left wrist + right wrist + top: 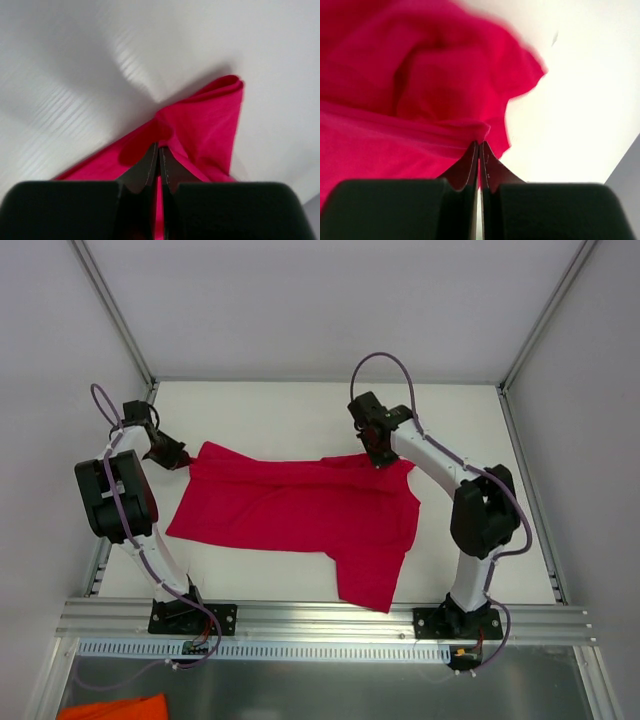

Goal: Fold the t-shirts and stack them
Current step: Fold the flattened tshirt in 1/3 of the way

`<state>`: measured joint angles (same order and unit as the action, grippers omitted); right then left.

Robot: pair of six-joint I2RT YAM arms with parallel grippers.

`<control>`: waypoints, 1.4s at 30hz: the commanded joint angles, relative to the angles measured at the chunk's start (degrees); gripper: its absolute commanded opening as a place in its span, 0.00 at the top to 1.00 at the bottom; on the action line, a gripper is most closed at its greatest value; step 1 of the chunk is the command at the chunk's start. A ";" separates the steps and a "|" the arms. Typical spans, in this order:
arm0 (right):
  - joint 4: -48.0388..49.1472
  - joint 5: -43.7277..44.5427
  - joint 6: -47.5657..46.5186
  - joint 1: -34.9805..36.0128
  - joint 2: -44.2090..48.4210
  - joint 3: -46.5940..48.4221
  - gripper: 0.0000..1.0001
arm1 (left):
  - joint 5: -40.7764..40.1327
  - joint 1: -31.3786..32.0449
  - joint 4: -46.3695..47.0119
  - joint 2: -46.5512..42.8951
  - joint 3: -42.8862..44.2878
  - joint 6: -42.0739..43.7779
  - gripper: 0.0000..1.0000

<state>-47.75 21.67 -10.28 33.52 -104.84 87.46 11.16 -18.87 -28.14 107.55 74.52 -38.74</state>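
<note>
T-shirt [300, 510], plain crimson, is lying rumpled across the middle of the white worktop [300, 410], with one lobe trailing toward 5 o'clock, close to the near rail [320, 615]. Left jaws are clenching its corner at 10 o'clock. The left wrist view is showing fabric pinched between the closed tips, with a folded corner beyond them. Right jaws are clenching the far edge at about 1 o'clock. The right wrist view is showing cloth nipped only at the very tips, so that hold is looking shallow.

Judging from this, both arms are gripping the far edge in order to spread or fold the shirt. To do it well, the two arms should be moving together at matched height and pace, holding the edge between them taut but not stretched, because thin cloth is likely to sag and crease wherever tension drops. The right grip is calling for gentleness, since a sharp tug could be pulling the fabric free. Carrying the edge toward 6 o'clock should be laying it square over the near hem.
</note>
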 commanded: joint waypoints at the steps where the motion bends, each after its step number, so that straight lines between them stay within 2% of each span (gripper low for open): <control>1: 0.54 7.50 -1.58 -2.58 -4.57 11.39 0.99 | 5.79 -0.90 9.84 2.05 3.43 -5.11 1.00; 2: 2.12 7.68 -1.58 -3.45 -7.55 15.94 0.99 | 6.85 -0.73 11.86 2.40 5.26 -5.72 1.00; 3: 3.09 7.77 -1.58 -3.81 -8.97 15.99 0.99 | 6.95 -0.64 12.14 2.93 6.59 -6.25 1.00; 7: 4.59 9.00 -1.23 -4.86 -15.74 26.59 0.99 | 4.93 -0.73 10.13 7.05 13.45 -6.26 1.00; 9: 6.42 9.09 -0.79 -4.87 -16.89 27.59 0.99 | 4.05 -0.90 10.12 7.59 15.12 -5.91 1.00; 15: 15.55 14.35 -2.89 -4.95 -16.54 25.04 0.99 | 3.78 -0.99 10.39 9.08 17.40 -6.70 1.00; 19: 17.07 18.49 -4.74 -6.18 -17.95 27.93 0.99 | 3.96 -0.99 10.39 10.84 18.90 -7.05 1.00; 24: 22.69 20.78 -6.77 -6.27 -15.32 25.84 0.99 | 3.26 -0.99 9.42 11.28 20.31 -6.52 1.00; 31: 32.00 21.47 -10.54 -4.78 -8.03 15.39 0.99 | 2.64 -1.08 10.21 9.88 17.24 -5.73 1.00; 34: 41.57 23.85 -14.75 -4.69 -3.98 10.37 0.99 | 2.73 -1.25 11.35 9.35 15.04 -5.64 1.00; 37: 43.35 25.26 -20.82 -4.69 -5.81 15.78 0.99 | 3.25 -1.17 11.53 9.26 13.55 -5.82 1.00; 42: 49.31 22.01 -24.87 -4.08 -4.41 15.99 0.99 | 3.17 -1.17 11.18 8.29 12.75 -5.29 1.00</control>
<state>-6.50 39.64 -29.63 29.89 -114.19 100.99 16.64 -18.83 -18.39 119.00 87.20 -44.99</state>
